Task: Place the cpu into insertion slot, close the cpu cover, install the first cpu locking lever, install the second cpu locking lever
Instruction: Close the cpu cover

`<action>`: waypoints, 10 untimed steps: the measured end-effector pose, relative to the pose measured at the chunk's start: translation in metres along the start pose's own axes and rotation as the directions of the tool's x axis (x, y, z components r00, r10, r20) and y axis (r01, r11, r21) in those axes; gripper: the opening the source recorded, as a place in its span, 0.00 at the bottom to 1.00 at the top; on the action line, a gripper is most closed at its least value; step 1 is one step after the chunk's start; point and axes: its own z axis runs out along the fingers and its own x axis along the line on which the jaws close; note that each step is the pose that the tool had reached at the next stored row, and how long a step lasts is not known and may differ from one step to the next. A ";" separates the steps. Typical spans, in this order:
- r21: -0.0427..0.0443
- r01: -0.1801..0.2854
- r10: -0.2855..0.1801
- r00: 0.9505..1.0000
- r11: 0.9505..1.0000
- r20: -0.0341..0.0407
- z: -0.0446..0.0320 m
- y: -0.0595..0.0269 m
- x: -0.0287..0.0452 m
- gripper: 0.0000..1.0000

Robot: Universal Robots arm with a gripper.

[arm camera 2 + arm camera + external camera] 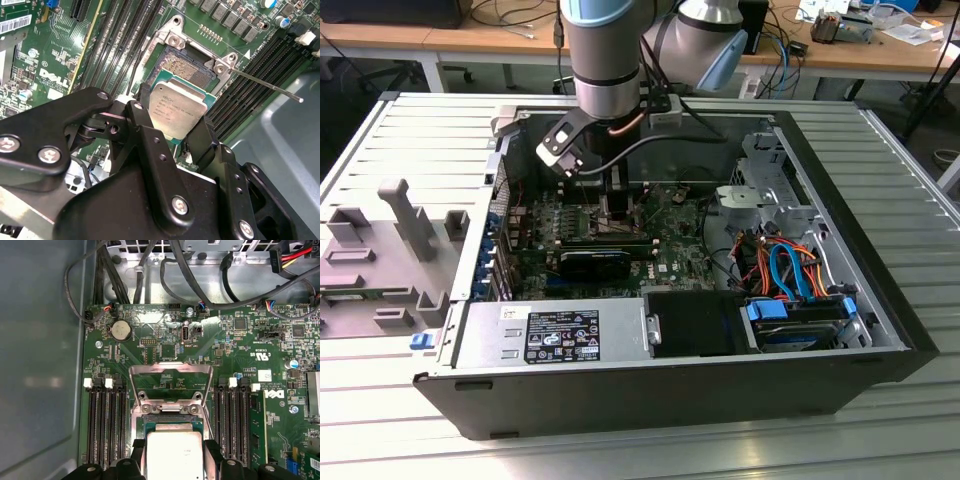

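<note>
Pincer point(172, 127) clenched on cpu point(182, 105) by two opposite edges, chip flat, metal top up, just over slot point(192, 67) but offset toward the pincer's side. Whether it touches, cannot tell. First wrist view gives the cover point(135, 377) standing open beyond the slot; second wrist view gives the slot's bare centre and a lever point(265, 86) sticking out free.

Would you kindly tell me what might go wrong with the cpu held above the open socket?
The hand grips the cpu above the insertion slot; lowered misaligned, it could bend the exposed contacts. The raised cpu cover and the locking lever stand close by, so the hand might snag them.
</note>
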 end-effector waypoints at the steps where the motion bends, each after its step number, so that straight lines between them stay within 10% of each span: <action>1: 0.000 0.000 0.000 1.000 1.000 0.000 0.0002 -0.0001 0.0000 0.55; 10: 0.000 0.000 0.000 1.000 1.000 0.000 0.0017 -0.0006 0.0000 0.55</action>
